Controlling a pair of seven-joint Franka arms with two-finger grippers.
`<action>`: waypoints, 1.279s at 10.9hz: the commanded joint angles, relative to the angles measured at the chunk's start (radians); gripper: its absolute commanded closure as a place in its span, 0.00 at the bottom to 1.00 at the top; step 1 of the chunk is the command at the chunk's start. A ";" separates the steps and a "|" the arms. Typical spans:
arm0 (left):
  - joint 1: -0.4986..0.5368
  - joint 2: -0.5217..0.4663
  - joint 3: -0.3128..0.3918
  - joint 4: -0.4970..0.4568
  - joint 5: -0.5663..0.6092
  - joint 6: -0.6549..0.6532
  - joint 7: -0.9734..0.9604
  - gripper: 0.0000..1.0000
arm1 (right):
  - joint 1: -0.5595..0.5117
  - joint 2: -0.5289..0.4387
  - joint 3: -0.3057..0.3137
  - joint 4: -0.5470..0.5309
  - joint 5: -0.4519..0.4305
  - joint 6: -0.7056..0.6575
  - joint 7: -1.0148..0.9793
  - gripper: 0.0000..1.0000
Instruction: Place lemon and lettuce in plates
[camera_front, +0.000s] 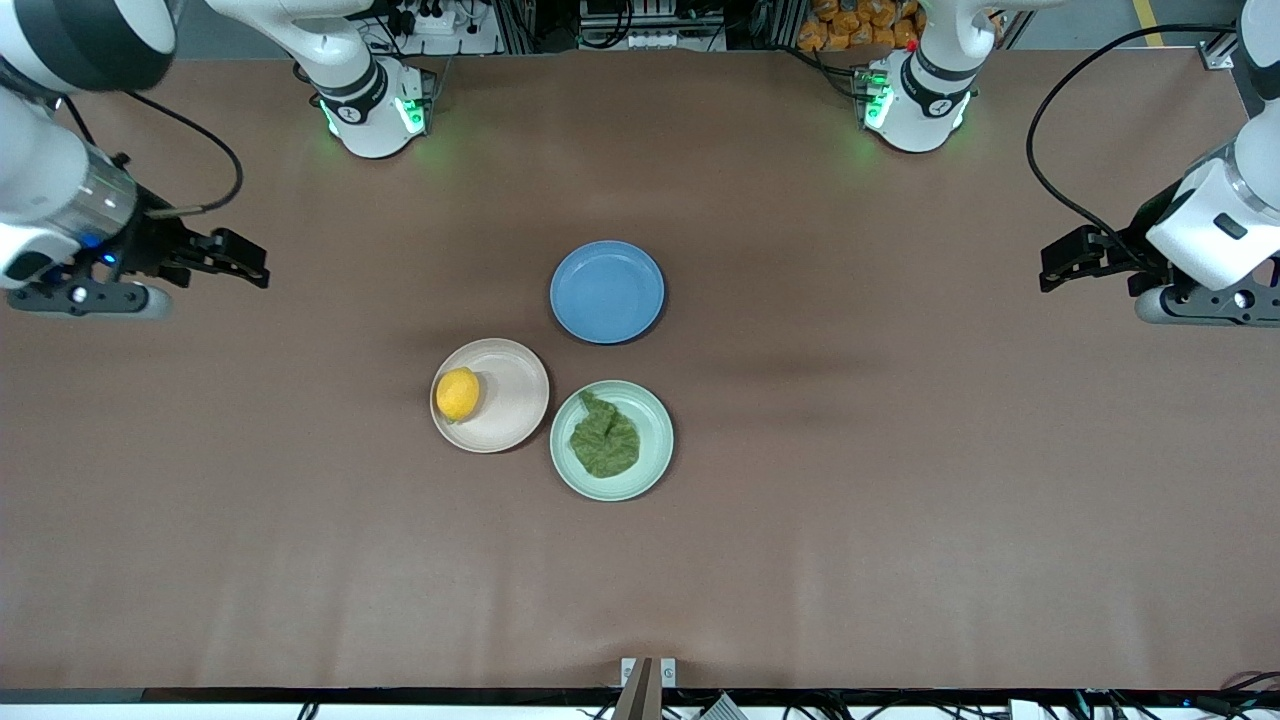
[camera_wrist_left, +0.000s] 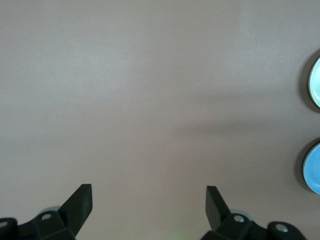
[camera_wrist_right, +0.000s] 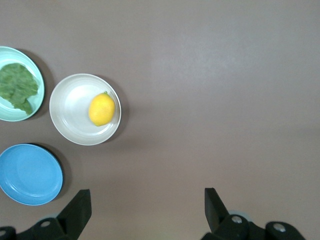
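Lemon (camera_front: 458, 393) on beige plate (camera_front: 510, 398), lettuce (camera_front: 604, 442) plated

The table (camera_front: 900, 500) looks matt, like brown paper. The three plates, beige (camera_front: 510, 400), green (camera_front: 650, 440) and blue (camera_front: 607, 292), look smooth, maybe plastic. The lemon (camera_front: 458, 393) is shiny; the lettuce (camera_front: 604, 441) is wrinkly.

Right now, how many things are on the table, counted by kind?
Plates: 3, beige plate, mint plate, blue plate
Lemon: 1, on the beige plate
Lettuce: 1, on the mint plate
Total: 5
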 joint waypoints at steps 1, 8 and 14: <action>0.011 -0.007 0.003 0.003 0.014 0.004 0.056 0.00 | -0.010 -0.048 0.012 0.034 -0.073 -0.030 -0.055 0.00; -0.001 -0.003 0.000 0.005 0.053 0.003 0.041 0.00 | -0.107 -0.048 -0.001 0.034 -0.058 0.022 -0.112 0.00; 0.008 0.000 0.000 0.000 0.049 0.001 0.041 0.00 | -0.105 -0.012 -0.001 0.135 -0.066 -0.079 -0.109 0.00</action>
